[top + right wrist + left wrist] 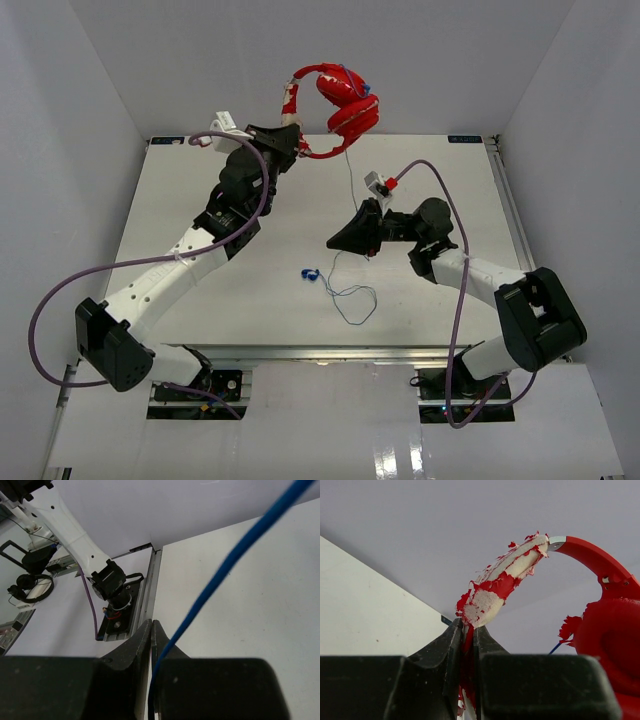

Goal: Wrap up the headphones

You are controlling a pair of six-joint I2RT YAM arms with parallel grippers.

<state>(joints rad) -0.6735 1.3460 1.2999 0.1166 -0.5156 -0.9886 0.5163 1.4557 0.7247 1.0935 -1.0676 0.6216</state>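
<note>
The red headphones (342,100) hang in the air over the table's far edge. My left gripper (292,140) is shut on their headband. The left wrist view shows the headband's worn white padding (500,587) rising out of the left gripper (468,627), with a red earcup (615,630) to the right. The thin blue cable (351,180) drops from the earcups to my right gripper (335,240), which is shut on it above mid-table. In the right wrist view the cable (225,570) runs up and right from the closed right gripper (151,623). Its slack loops (352,297) on the table end in a blue plug (310,273).
Thick purple robot cables (255,215) arc beside both arms. The right wrist view looks across the table's near metal rail (145,595) to the left arm's base (107,580) and a black headset (30,587) lying off the table. White walls close in three sides.
</note>
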